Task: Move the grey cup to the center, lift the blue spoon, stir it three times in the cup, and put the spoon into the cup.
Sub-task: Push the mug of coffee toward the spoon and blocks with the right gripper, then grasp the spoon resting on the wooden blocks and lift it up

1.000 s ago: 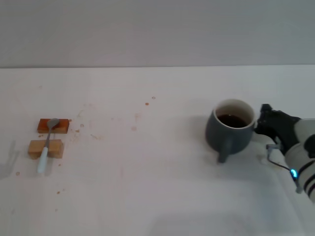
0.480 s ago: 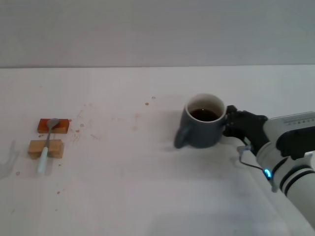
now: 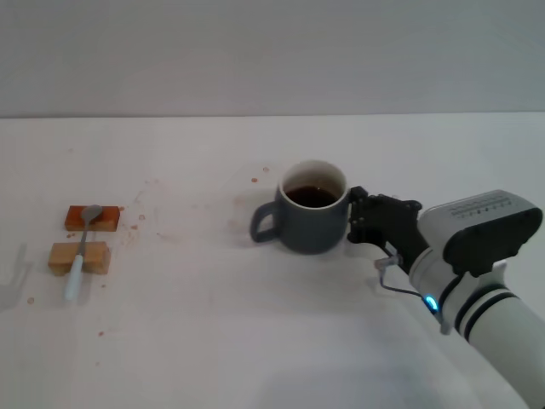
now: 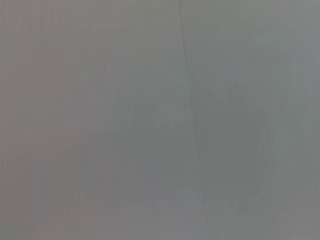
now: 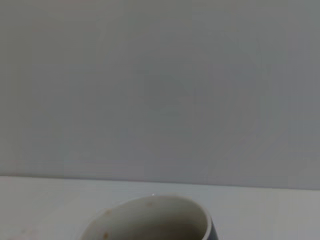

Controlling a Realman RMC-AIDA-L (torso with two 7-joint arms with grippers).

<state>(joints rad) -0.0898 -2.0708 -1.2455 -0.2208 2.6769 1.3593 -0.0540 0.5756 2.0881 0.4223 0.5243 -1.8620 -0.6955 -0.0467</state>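
The grey cup [image 3: 311, 223] stands upright near the middle of the white table [image 3: 196, 332], holding dark liquid, with its handle pointing to my left. My right gripper [image 3: 356, 217] sits right against the cup's right side, the arm reaching in from the lower right. The right wrist view shows only the cup's white rim [image 5: 150, 220] close below the camera. The blue spoon [image 3: 82, 247] lies far left across two small blocks, bowl to the back and pale handle toward me. My left gripper is out of sight.
An orange-brown block [image 3: 104, 218] and a tan block [image 3: 95, 257] hold up the spoon at the table's left. Small brown specks dot the tabletop between them and the cup. A plain grey wall stands behind the table.
The cup has slid left from the right side to the table's middle with my right gripper against it. Its handle has swung from facing me to pointing left. The spoon has not moved.
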